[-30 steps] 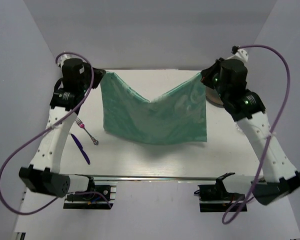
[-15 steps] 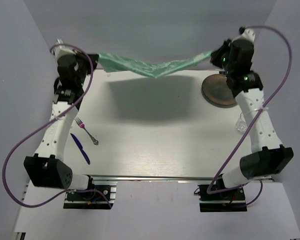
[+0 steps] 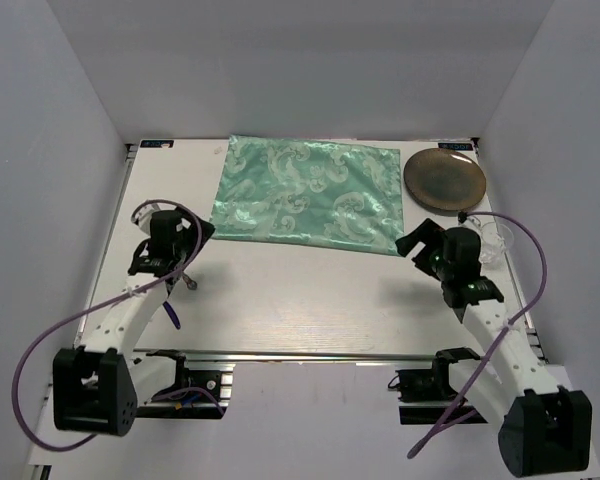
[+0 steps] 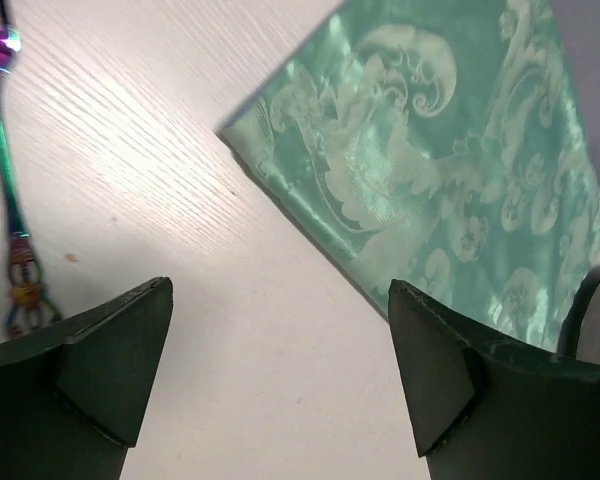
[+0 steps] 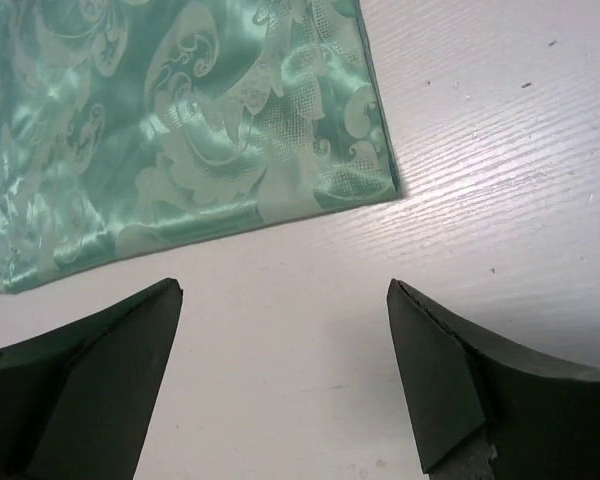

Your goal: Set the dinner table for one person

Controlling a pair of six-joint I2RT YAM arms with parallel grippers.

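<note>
The white dinner table carries a shiny green patterned cloth lying flat at its back middle. My left gripper hovers open just in front of the cloth's near left corner, with nothing between its fingers. My right gripper is open and empty too, just in front of the near right corner. In the wrist views only bare white tabletop lies between the jaws of the left gripper and of the right gripper.
A brown plate sits at the back right with a clear glass in front of it. A rainbow-handled fork and a purple knife lie by the left arm. A metal rail runs along the front edge.
Both grippers held the cloth stretched in the air at the back; they have let go, the cloth now lies flat, and both arms have dropped low and drawn nearer.
</note>
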